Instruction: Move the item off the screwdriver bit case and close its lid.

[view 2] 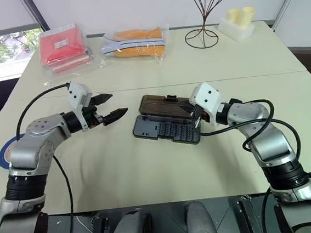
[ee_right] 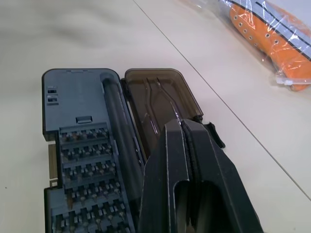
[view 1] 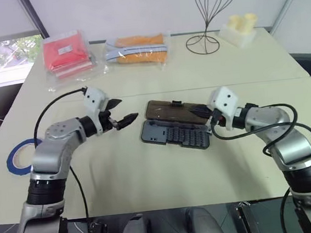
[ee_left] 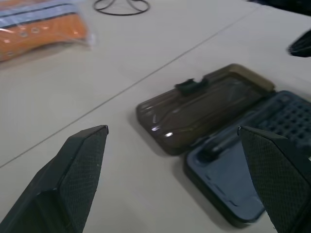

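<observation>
On a pale tabletop (view 1: 149,166), the tape roll (view 1: 20,156) lies well to the left of the spread left gripper (view 1: 123,112), already off the case (view 1: 176,133). The lid (view 1: 172,110) lies open, just ahead of the pressed-together right gripper (view 1: 200,112). Closing comes next, which likely calls for getting under the lid's far edge and swinging it over the bits.

Far beyond the tool: red packet (view 1: 66,55), orange packet (view 1: 137,49), black wire stand (view 1: 210,13) and pale yellow block (view 1: 239,28) on beige table (view 1: 150,172).
</observation>
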Controlling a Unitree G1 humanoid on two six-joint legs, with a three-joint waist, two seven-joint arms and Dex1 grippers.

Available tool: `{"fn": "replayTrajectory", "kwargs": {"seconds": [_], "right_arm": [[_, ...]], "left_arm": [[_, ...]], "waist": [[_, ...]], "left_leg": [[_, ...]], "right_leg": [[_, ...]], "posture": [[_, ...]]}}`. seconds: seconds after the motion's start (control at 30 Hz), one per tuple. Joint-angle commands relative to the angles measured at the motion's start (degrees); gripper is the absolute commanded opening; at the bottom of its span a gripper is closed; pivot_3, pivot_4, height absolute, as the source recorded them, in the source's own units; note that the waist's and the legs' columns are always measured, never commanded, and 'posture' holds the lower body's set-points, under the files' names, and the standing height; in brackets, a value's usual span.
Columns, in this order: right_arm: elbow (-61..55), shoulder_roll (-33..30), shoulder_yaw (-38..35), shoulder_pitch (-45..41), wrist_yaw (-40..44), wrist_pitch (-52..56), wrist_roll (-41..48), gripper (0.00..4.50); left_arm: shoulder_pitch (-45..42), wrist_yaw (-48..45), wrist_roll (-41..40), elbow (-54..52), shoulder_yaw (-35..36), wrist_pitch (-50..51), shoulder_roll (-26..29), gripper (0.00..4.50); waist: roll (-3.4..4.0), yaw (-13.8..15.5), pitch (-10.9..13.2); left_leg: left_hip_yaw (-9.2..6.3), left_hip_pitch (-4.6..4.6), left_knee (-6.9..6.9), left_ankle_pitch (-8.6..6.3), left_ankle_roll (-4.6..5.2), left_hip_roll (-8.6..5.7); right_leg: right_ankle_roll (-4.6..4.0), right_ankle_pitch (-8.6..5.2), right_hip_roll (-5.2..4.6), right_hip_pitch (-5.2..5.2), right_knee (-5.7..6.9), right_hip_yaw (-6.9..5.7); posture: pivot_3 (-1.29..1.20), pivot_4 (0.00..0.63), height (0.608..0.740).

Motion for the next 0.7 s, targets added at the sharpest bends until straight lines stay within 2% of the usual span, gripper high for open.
{"fn": "replayTrajectory", "kwargs": {"seconds": [0.03, 0.23, 0.33, 0.5, 0.53, 0.7], "right_arm": [[-1.78, -0.68, -2.07, -0.28, -0.21, -1.26, 0.23, 0.00], [-1.74, -0.81, -2.23, -0.41, -0.24, -1.28, 0.18, 0.00], [-1.78, -1.04, -2.32, -0.49, -0.05, -1.24, 0.24, 0.00], [-1.49, -2.18, -2.85, -1.20, 1.17, -1.03, 1.06, 0.00], [-1.34, -2.24, -2.98, -1.49, 1.34, -0.88, 1.23, 0.00], [-0.93, -2.22, -3.36, -2.97, 1.66, 0.57, 1.92, 0.00]], "left_arm": [[-1.45, -1.47, -0.24, -0.37, 0.41, -0.55, 1.29, 4.44], [-1.83, -2.79, -0.54, 0.58, -0.15, -0.98, 1.01, 4.44], [-2.02, -4.10, -1.21, 1.05, -0.37, -1.24, 0.79, 3.08], [-2.56, -7.01, -1.44, 1.64, -1.65, -1.15, 0.65, 0.37], [-2.58, -7.62, -1.28, 1.79, -1.96, -1.33, 0.60, 0.08], [-2.73, -9.73, -0.17, 2.83, -3.80, -1.84, 0.76, 0.08]], "waist": [[0.00, 0.00, 0.00], [0.00, 0.00, 0.00], [0.00, 0.00, 0.00], [0.00, 0.01, 0.00], [0.00, 0.01, 0.00], [0.01, -0.01, 0.00]], "left_leg": [[0.00, 0.00, 0.00, 0.00, 0.00, 0.00], [0.00, 0.00, 0.00, -0.02, 0.04, 0.00], [0.00, 0.00, 0.00, -0.04, 0.07, 0.00], [0.00, -0.01, 0.01, -0.06, 0.11, 0.00], [0.01, -0.01, 0.01, -0.06, 0.12, 0.00], [0.01, 0.00, 0.01, -0.07, 0.14, 0.00]], "right_leg": [[0.00, 0.00, 0.00, 0.00, 0.00, 0.00], [0.00, 0.00, 0.00, 0.00, 0.00, 0.00], [0.00, 0.00, 0.01, 0.00, 0.00, 0.00], [0.00, 0.00, 0.01, 0.01, 0.00, 0.00], [0.00, 0.00, 0.01, 0.01, 0.00, 0.00], [0.00, 0.00, 0.01, 0.01, 0.00, 0.00]], "posture": [[0.00, 0.150, 0.740], [0.00, 0.150, 0.740], [0.00, 0.150, 0.740], [0.00, 0.150, 0.740], [0.00, 0.150, 0.740], [0.00, 0.150, 0.740]]}}
